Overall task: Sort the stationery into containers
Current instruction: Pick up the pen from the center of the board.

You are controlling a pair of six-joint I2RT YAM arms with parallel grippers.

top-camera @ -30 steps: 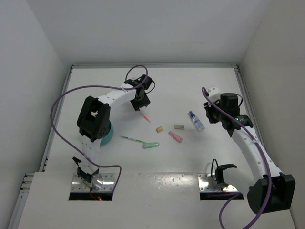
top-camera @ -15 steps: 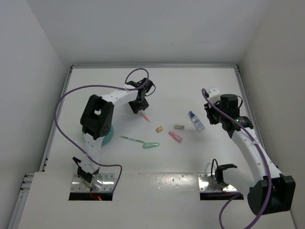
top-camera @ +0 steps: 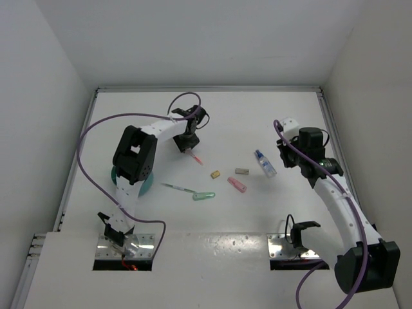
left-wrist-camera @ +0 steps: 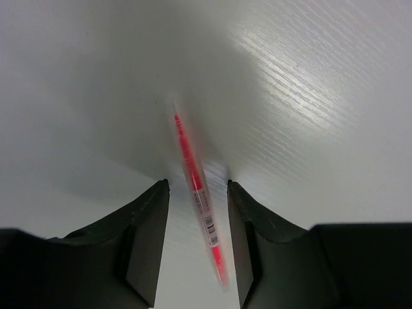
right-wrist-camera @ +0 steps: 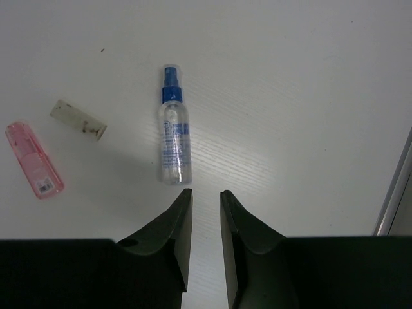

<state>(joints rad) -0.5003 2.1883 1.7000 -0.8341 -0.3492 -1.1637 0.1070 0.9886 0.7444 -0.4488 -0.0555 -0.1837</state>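
Note:
A pink-red pen [left-wrist-camera: 193,174] lies on the white table between the fingers of my left gripper [left-wrist-camera: 197,185], which is open with a gap on each side of the pen. From above, this gripper [top-camera: 188,143] stands over the pen's upper end [top-camera: 197,158]. My right gripper [right-wrist-camera: 206,192] is narrowly open and holds nothing, raised well above the table to the right of the clear blue-capped bottle [right-wrist-camera: 174,135]. The teal cup [top-camera: 147,184] is mostly hidden under the left arm. A green pen [top-camera: 177,188], a light-blue marker [top-camera: 204,195], a pink marker [top-camera: 237,185] and two tan erasers [top-camera: 215,174] [top-camera: 241,171] lie mid-table.
White walls enclose the table on the left, back and right. A metal rail [right-wrist-camera: 394,193] runs along the right edge near my right gripper. Purple cables loop off both arms. Two mounting plates [top-camera: 293,248] sit at the near edge.
The left arm's elbow has swung slightly right, showing more of the teal cup, while its gripper settled around the pink-red pen and narrowed slightly. The right arm has barely moved.

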